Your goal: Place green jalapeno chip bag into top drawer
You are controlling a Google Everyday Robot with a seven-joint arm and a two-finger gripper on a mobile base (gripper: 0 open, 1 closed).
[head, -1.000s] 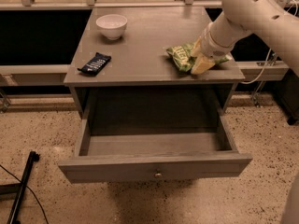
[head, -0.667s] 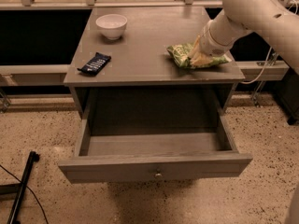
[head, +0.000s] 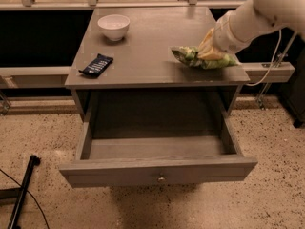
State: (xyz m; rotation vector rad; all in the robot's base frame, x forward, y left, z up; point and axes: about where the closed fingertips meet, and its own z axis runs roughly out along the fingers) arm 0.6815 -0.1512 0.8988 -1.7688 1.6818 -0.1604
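Grey table [head: 152, 42], right front corner: gripper [head: 209, 46] has the green jalapeno chip bag [head: 192, 57] clamped, just off the table, top drawer [head: 143, 173] pulled out.

Table [head: 143, 56]: bowl [head: 114, 26] is sitting at back left. Bar [head: 96, 64] is lying at front left, before the bowl. Bag [head: 188, 55] is hanging just above the table near the front right edge. Gripper [head: 208, 46] is holding the bag, with its arm reaching in from the right. Drawer [head: 157, 171] is standing open under the tabletop, projecting forward. Knob [head: 161, 179] is sitting centred on the drawer's front panel.
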